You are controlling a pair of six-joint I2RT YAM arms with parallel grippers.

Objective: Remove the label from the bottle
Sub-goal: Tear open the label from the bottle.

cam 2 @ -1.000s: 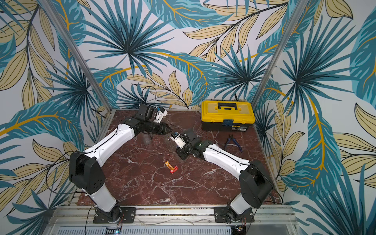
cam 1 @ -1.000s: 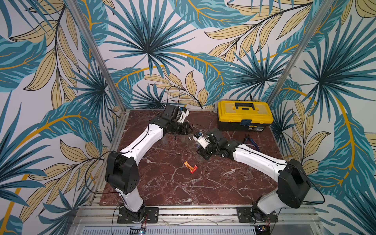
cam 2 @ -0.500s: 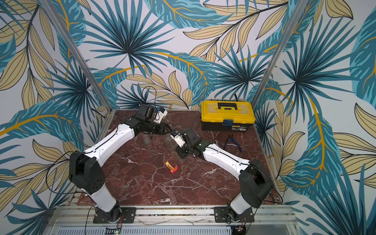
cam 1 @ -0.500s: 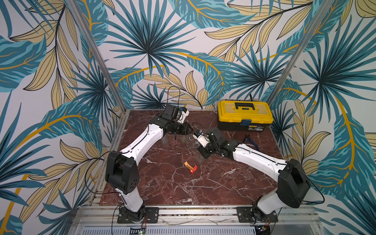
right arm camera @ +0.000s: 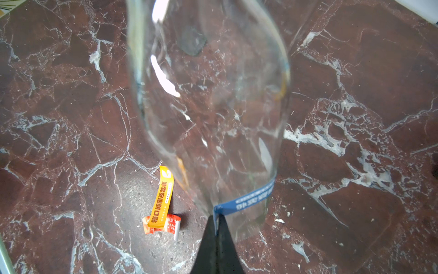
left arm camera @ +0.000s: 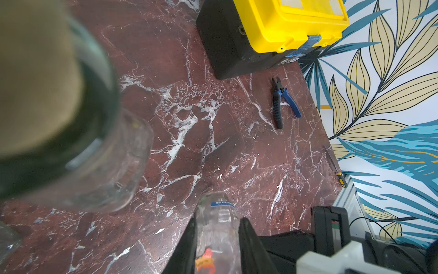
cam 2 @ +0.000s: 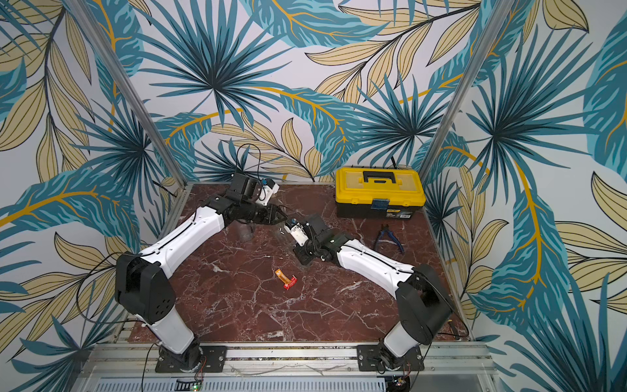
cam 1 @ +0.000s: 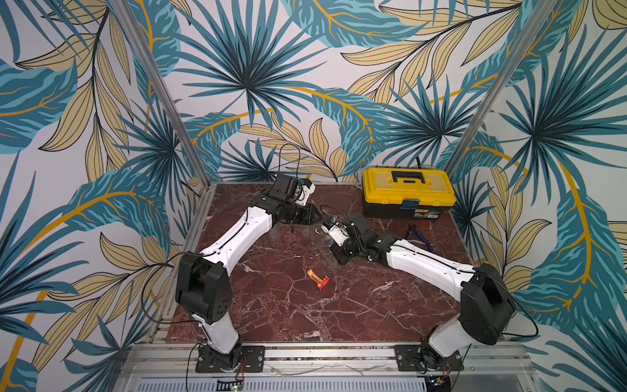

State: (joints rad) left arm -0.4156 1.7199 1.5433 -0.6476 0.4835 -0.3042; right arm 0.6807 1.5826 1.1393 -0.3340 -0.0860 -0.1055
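**Left gripper** (left arm camera: pixel 218 218): clamped on the clear bottle (right arm camera: pixel 213 106), jaws parted only by its width, one black finger down each side.

**Right gripper** (right arm camera: pixel 216 220): jaws pressed together, pinching the loose end of the blue label (right arm camera: pixel 248 198), which is banded round the bottle close to the fingertips.

**Bottle:** slung between the two grippers over the rear middle of the marble table (cam 1: pixel 288 305), near the yellow toolbox (cam 1: pixel 407 190). Contact with the marble: cannot tell.

**Also present:** orange-and-red label scrap (right arm camera: pixel 162 204), flat on the table just beside the bottle. Blue-handled pliers (left arm camera: pixel 282 102) next to the toolbox.

**Hard to make out:**
- In both top views, bottle nearly lost against the marble, and both sets of jaws hidden beneath the wrists.
- In the right wrist view, far end of the bottle cut off by the frame.
- In the left wrist view, large blurred clear shape (left arm camera: pixel 71 106) with a tan patch, close to the lens. Nature not determinable.
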